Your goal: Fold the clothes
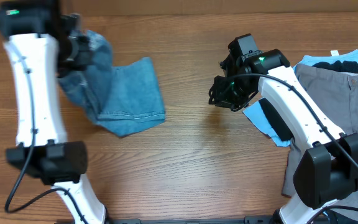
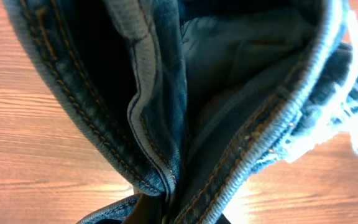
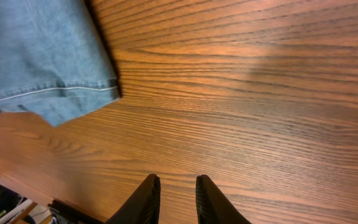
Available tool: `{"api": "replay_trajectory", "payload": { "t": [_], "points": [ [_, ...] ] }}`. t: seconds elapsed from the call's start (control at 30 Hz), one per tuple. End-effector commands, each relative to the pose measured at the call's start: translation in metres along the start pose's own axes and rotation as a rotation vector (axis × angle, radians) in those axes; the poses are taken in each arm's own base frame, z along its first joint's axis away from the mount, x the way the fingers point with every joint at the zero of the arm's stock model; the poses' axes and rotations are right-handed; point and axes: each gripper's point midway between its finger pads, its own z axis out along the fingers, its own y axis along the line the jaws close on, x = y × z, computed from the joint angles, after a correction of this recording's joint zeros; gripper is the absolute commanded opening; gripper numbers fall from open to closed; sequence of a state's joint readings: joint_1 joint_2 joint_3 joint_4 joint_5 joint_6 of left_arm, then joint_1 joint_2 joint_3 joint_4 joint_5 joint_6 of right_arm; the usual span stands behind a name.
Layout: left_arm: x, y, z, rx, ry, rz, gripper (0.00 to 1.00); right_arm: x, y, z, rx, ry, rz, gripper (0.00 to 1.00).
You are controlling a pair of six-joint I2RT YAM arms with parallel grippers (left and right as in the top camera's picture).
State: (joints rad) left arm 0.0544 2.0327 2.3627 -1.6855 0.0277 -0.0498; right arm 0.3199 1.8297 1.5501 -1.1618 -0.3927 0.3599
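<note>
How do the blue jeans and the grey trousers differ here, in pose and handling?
The jeans are light-blue denim; the grey trousers are plain grey. The jeans sit bunched on the left, one end gripped by the left hand; the grey trousers lie spread at the right edge, untouched, the right hand empty over bare wood. The trousers rest on the wooden table, the jeans only with their hemmed end.

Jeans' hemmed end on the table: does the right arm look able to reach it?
Likely yes: only bare table lies between the right tool and the jeans, with nothing in the way.
</note>
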Motion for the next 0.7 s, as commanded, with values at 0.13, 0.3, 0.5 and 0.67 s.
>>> {"api": "replay_trajectory", "payload": {
  "t": [0.13,0.3,0.5,0.67],
  "points": [
    [0.017,-0.026,0.061,-0.251,0.151,-0.003,0.04,0.001,0.001,-0.004,-0.004,0.001,-0.036,0.22],
    [0.026,-0.053,0.1,-0.276,0.231,-0.039,0.04,0.002,-0.001,-0.005,0.002,0.006,-0.045,0.22],
    [0.035,-0.096,0.138,-0.157,0.309,-0.087,0.38,0.002,-0.002,-0.005,0.003,0.008,-0.055,0.22],
    [0.036,-0.112,0.135,-0.066,0.331,-0.093,0.6,0.005,-0.003,-0.005,0.009,0.02,-0.063,0.23]
  ]
}}
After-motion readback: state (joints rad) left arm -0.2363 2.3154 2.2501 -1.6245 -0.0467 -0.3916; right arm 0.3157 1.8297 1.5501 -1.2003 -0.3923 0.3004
